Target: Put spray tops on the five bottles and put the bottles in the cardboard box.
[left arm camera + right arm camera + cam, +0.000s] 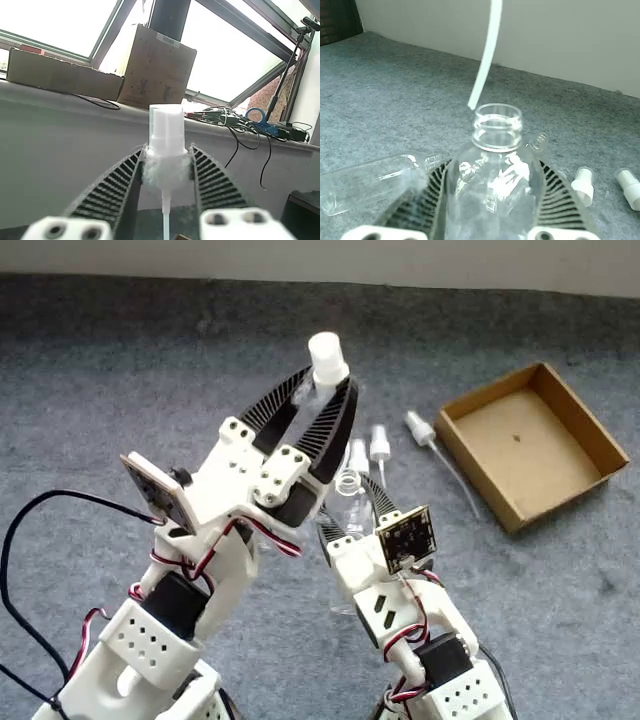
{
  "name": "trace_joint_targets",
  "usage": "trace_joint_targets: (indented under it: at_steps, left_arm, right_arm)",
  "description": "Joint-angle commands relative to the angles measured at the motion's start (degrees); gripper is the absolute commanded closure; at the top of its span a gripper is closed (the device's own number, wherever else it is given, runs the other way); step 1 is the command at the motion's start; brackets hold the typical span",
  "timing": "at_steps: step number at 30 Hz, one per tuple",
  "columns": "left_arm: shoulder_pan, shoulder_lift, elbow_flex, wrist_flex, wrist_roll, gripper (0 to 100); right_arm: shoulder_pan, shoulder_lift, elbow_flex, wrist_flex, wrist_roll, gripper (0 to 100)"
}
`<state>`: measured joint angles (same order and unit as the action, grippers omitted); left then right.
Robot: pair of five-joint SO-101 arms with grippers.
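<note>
My left gripper (325,390) is raised above the table and shut on a white spray top (327,358). In the left wrist view the spray top (167,132) stands upright between the ribbed fingers (120,187), its thin dip tube (165,215) hanging straight down. My right gripper (349,506) is shut on a clear upright bottle (347,490) just below it. In the right wrist view the tube's end (484,65) hangs just above the rim of the bottle's open mouth (497,125), slightly to one side.
The open cardboard box (590,430) sits at the right on the grey carpet. Loose spray tops (380,443) (421,428) lie between it and the grippers. An uncapped bottle (370,180) lies on its side beside the held one. Spare tops (583,185) (630,187) lie nearby.
</note>
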<state>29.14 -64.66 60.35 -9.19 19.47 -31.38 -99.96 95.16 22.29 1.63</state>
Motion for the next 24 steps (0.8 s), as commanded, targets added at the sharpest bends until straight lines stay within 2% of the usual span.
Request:
trace_joint_targets:
  at_steps: [1, 10, 15, 24]
  left_arm:
    - [1.0, -0.5, 1.9, -4.5, 0.8, 100]
    - [1.3, 0.5, 2.2, -12.0, 0.9, 100]
    - [1.4, 0.6, 2.9, -12.0, 0.9, 100]
    - [1.5, 0.5, 11.4, -12.3, 0.9, 100]
  right_arm:
    - [0.7, -0.9, -0.7, -0.3, 0.0, 85.3]
    - [0.7, -0.9, -0.7, -0.3, 0.0, 85.3]
    - [0.7, -0.9, -0.7, -0.3, 0.0, 85.3]
    - [0.7, -0.9, -0.7, -0.3, 0.0, 85.3]
